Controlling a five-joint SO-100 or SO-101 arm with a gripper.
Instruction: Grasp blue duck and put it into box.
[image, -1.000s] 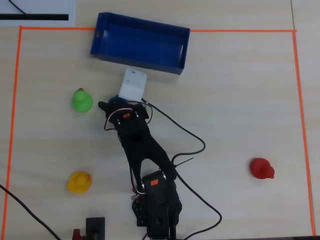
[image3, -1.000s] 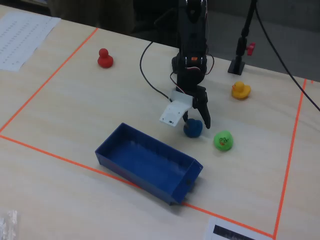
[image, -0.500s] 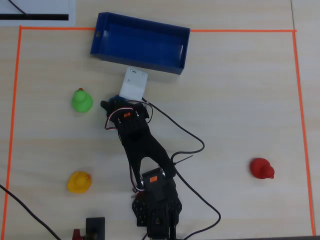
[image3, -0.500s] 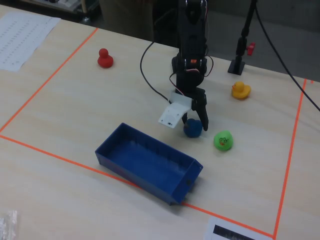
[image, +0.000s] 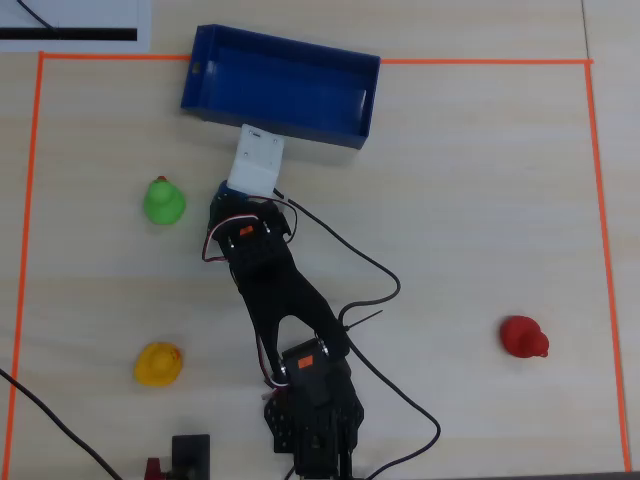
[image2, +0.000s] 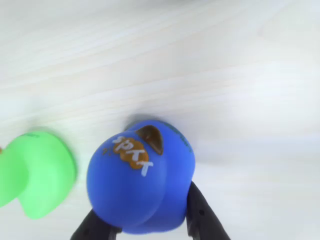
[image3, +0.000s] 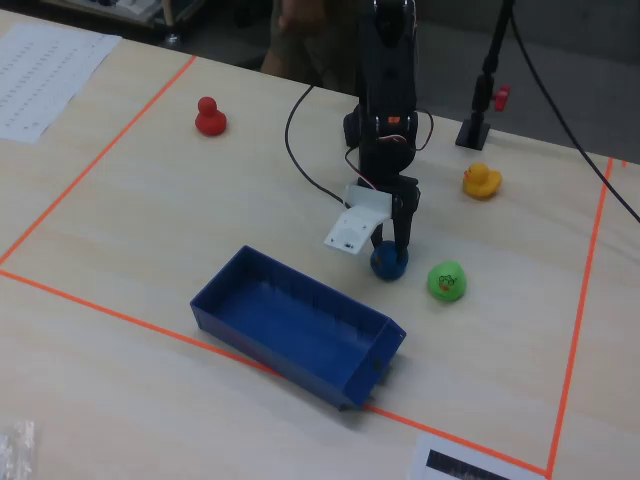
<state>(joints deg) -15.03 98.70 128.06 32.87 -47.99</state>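
The blue duck (image2: 140, 180) fills the lower middle of the wrist view, with a black finger (image2: 95, 227) on its left and another on its right. My gripper (image2: 145, 220) is shut on it. In the fixed view the gripper (image3: 391, 252) points down at a tilt and holds the duck (image3: 388, 264) at or just above the table, beside the right end of the dark blue box (image3: 270, 350). In the overhead view the box (image: 270, 125) lies at the top. Only a blue sliver of the duck (image: 222, 190) shows under the arm's white mount.
A green duck (image: 163, 201) sits close beside the gripper; it also shows in the wrist view (image2: 35, 172) and fixed view (image3: 446, 280). A yellow duck (image: 159, 364) and a red duck (image: 524, 337) stand farther off. Orange tape (image: 600, 200) borders the work area.
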